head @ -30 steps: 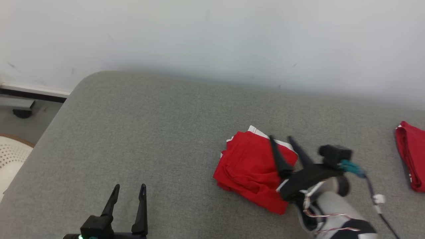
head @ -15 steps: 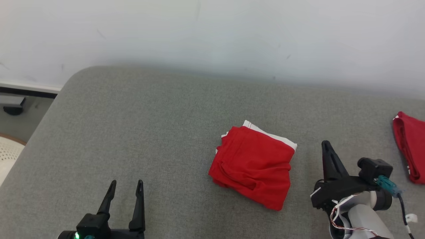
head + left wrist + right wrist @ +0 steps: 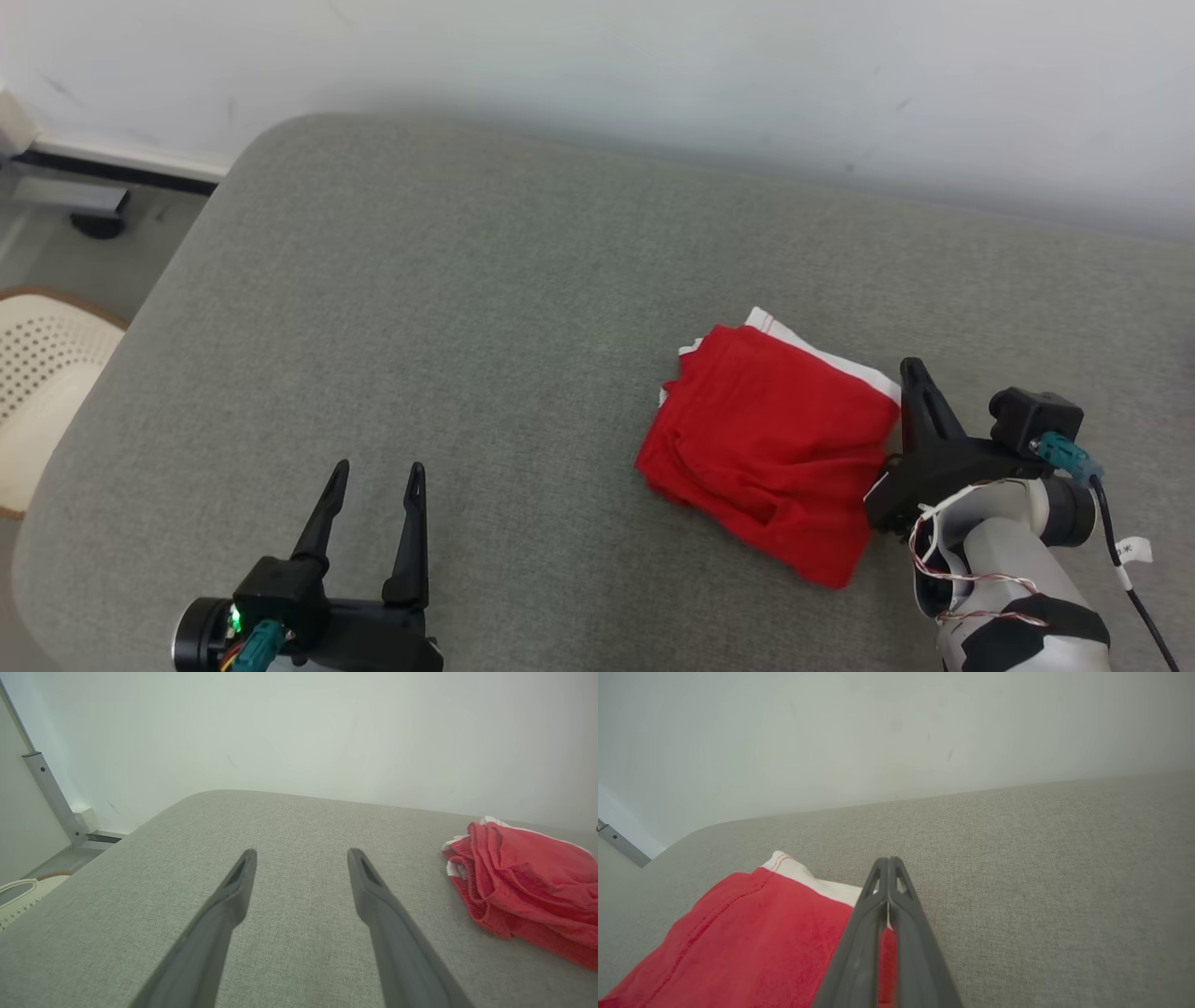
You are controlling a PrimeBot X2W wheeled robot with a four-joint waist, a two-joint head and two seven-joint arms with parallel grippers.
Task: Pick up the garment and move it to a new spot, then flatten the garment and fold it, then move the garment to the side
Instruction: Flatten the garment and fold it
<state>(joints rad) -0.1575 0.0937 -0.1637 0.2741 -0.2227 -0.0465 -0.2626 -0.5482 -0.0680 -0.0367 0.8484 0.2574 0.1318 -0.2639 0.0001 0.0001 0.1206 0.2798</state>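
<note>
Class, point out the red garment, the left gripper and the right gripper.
red garment [image 3: 775, 448], head view, middle of the top red layer
left gripper [image 3: 378, 467], head view, midway between its open fingertips
right gripper [image 3: 888, 861], right wrist view, where its shut fingertips meet

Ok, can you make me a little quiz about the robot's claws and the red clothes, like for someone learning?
1. True or false: the left claw is holding the folded red garment.
2. The right claw is: A) wide open, B) shut, at the garment's edge, C) touching the wall.
3. Fill in: the garment's trim is ____.
Key: 1 false, it is open and away from it; 2 B; 3 white.
</note>
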